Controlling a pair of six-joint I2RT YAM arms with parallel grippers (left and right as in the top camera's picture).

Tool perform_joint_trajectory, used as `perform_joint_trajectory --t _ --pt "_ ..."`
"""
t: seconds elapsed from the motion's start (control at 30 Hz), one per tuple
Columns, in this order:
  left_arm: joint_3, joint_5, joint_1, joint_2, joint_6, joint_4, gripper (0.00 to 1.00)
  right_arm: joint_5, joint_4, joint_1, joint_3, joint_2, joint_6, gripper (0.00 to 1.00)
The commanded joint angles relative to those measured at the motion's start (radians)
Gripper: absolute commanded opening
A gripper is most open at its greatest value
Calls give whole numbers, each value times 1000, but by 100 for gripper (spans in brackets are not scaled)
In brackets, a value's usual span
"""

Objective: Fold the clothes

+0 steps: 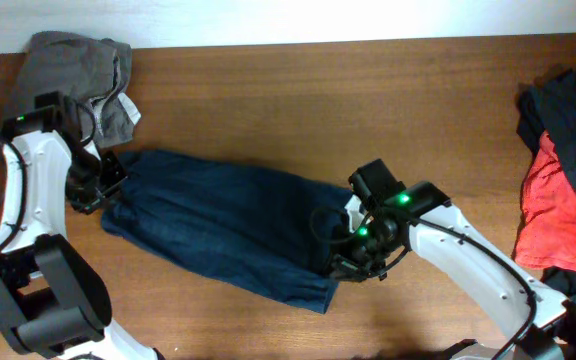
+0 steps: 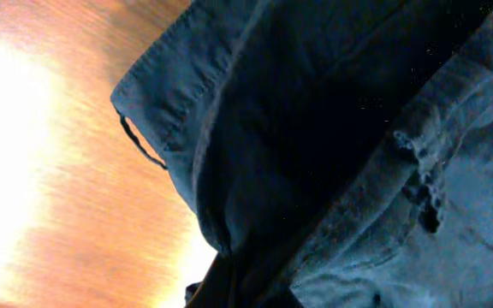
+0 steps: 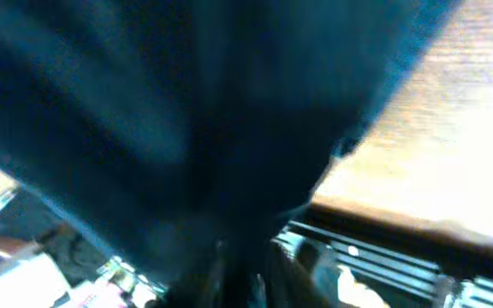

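Navy garment [image 1: 223,225] wrinkled, stretched diagonally across my tabletop [image 1: 368,100]; grey-olive one [image 1: 68,65] bunched far-left corner; red-black heap [image 1: 558,190] right edge.

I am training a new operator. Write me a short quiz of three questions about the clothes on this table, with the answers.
1. True or false: the red garment lies on the navy garment.
2. Fill in: the black garment touches the ____ garment.
3. Which one lies nearest the navy garment? A: the grey garment. B: the red garment. C: the black garment.
Key: 1 false; 2 red; 3 A.
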Motion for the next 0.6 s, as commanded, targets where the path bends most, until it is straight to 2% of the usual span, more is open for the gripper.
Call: perform_joint_trajectory --t 0.0,0.03,0.07,0.1,0.27,0.3,0.37,0.43,0.5,0.53,0.57 --pt "32 -58 27 3 35 -18 24 42 -8 10 4 14 13 54" --pt "32 -65 31 3 35 -24 55 47 -9 10 3 19 13 69" --pt "32 -72 33 3 35 -32 99 53 -9 10 3 25 13 90" --pt "32 -80 34 3 35 -35 99 64 -9 10 3 30 13 99" --pt "42 -105 35 3 35 -32 99 164 32 -33 4 50 10 100" --pt "51 -106 35 3 35 -31 99 164 52 -47 4 50 3 96" --pt "87 -105 32 3 37 -32 98 164 90 -71 4 50 1 79" --pt "126 -105 29 3 47 -34 90 164 133 -89 4 50 -14 67" --pt "180 -101 14 3 65 -28 70 165 193 -98 4 50 -33 48" --pt "191 -93 5 3 65 -19 57 164 227 -98 4 54 -33 38" --pt "192 -66 -4 3 73 -5 40 164 257 -96 4 59 -32 30"
